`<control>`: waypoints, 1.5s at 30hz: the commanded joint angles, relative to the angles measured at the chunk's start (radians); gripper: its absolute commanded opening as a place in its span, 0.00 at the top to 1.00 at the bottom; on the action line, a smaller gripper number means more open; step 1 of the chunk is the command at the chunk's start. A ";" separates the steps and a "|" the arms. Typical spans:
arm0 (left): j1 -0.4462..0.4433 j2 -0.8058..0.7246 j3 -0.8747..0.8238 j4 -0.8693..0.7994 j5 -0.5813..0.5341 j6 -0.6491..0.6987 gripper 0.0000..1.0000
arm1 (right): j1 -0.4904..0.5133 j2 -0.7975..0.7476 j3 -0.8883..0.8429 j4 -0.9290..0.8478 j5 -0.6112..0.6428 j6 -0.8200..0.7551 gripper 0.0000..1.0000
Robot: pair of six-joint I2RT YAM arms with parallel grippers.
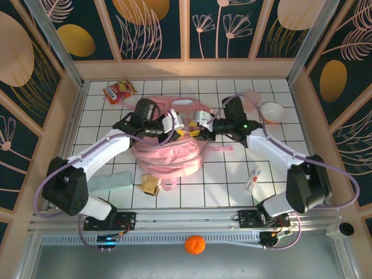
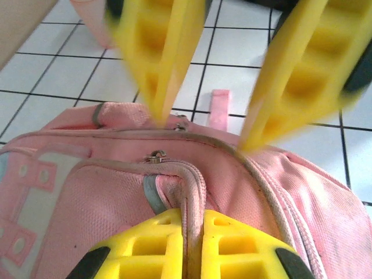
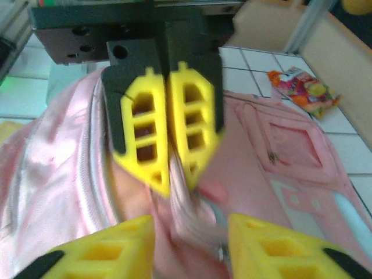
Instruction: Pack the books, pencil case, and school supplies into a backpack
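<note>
The pink backpack [image 1: 168,157] lies in the middle of the table, and both grippers meet over its top end. My left gripper [image 2: 193,232] is shut on a piped zipper seam of the backpack [image 2: 87,197]. Facing it, my right gripper [image 3: 190,232] stands open, with blurred pink fabric of the backpack [image 3: 279,145] between its fingers. The mint-green pencil case [image 1: 113,181] lies at the backpack's near left. A tan-yellow box [image 1: 151,185] sits by the backpack's near edge. A white oblong item with red marks [image 1: 253,179] lies at the near right. The books are hidden.
A red-orange snack bag [image 1: 119,91] lies at the far left. A pink cup [image 1: 253,96] and a white bowl [image 1: 272,111] stand at the far right. An orange ball [image 1: 195,244] rests in front of the arm bases. Wooden walls ring the table.
</note>
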 commanded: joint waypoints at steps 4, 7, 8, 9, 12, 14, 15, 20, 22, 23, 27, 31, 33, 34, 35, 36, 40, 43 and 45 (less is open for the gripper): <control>0.047 -0.141 -0.087 0.159 0.011 0.009 1.00 | -0.150 -0.109 -0.135 0.022 0.008 0.156 0.54; 0.048 -0.155 -0.089 0.160 0.021 0.012 1.00 | -0.190 -0.097 -0.157 -0.033 0.057 0.127 0.53; 0.048 -0.157 -0.090 0.162 0.025 0.014 1.00 | -0.192 -0.081 -0.152 -0.061 0.074 0.104 0.54; 0.048 -0.161 -0.094 0.167 0.032 0.015 1.00 | -0.193 -0.062 -0.144 -0.089 0.082 0.083 0.53; 0.048 -0.172 -0.102 0.179 0.039 0.019 1.00 | -0.191 -0.005 -0.118 -0.101 0.068 0.054 0.53; 0.048 -0.173 -0.102 0.179 0.043 0.019 1.00 | -0.184 0.033 -0.095 -0.090 0.030 0.040 0.53; 0.048 -0.173 -0.102 0.179 0.047 0.020 1.00 | -0.176 0.054 -0.077 -0.088 0.012 0.030 0.53; 0.047 -0.167 -0.097 0.179 0.061 0.018 1.00 | -0.119 0.167 0.018 -0.078 -0.042 0.021 0.53; 0.048 -0.167 -0.096 0.182 0.065 0.014 1.00 | -0.096 0.212 0.056 -0.085 -0.067 0.020 0.53; 0.048 -0.166 -0.094 0.185 0.066 0.010 1.00 | -0.087 0.228 0.072 -0.093 -0.074 0.017 0.53; 0.048 -0.166 -0.094 0.195 0.068 0.005 1.00 | -0.053 0.282 0.115 -0.161 -0.108 -0.023 0.53; 0.048 -0.162 -0.092 0.196 0.059 0.005 1.00 | -0.046 0.296 0.133 -0.242 -0.132 -0.053 0.55; 0.048 -0.160 -0.092 0.204 0.056 -0.001 1.00 | -0.046 0.291 0.135 -0.266 -0.136 -0.053 0.58; 0.048 -0.158 -0.093 0.209 0.056 -0.006 1.00 | -0.047 0.291 0.135 -0.271 -0.138 -0.048 0.59; 0.048 -0.157 -0.092 0.214 0.058 -0.012 1.00 | -0.046 0.292 0.135 -0.273 -0.138 -0.037 0.61; 0.048 -0.157 -0.092 0.222 0.058 -0.020 1.00 | -0.049 0.293 0.137 -0.273 -0.138 -0.023 0.64; 0.048 -0.148 -0.087 0.230 0.037 -0.047 1.00 | -0.062 0.293 0.155 -0.274 -0.173 0.032 0.80; 0.048 -0.145 -0.087 0.231 -0.025 -0.077 1.00 | -0.071 0.274 0.164 -0.254 -0.184 0.117 0.93; 0.047 -0.145 -0.086 0.233 -0.080 -0.117 1.00 | -0.072 0.254 0.166 -0.240 -0.176 0.169 1.00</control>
